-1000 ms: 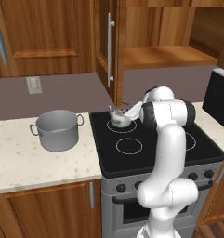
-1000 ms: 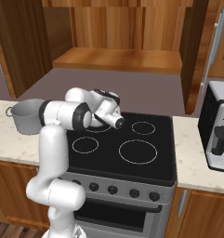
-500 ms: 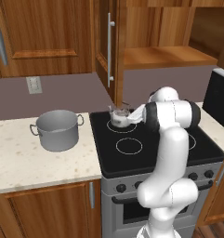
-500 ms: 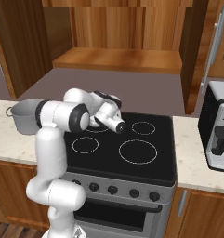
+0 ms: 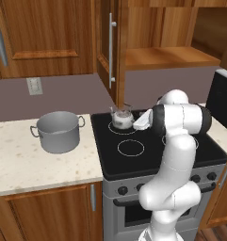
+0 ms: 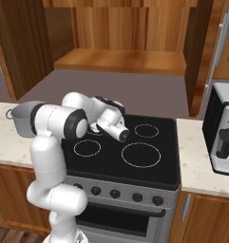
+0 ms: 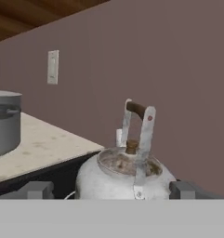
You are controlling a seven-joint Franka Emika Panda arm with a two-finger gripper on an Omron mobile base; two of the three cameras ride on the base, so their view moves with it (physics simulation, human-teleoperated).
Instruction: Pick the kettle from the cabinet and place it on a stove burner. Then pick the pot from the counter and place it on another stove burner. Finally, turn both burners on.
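Kettle [image 5: 122, 117] now set down on the far left burner of the stove [image 5: 181, 157], with the gripper [image 7: 108, 197] spread wide and drawn back a little to the right since a second ago, fingers [image 7: 36, 190] flanking the body without touching. Looks like first placement done. Next up, by the task: the pot [image 5: 58, 131], waiting on the counter [image 5: 20, 164] left of the stove, well apart from the arm.
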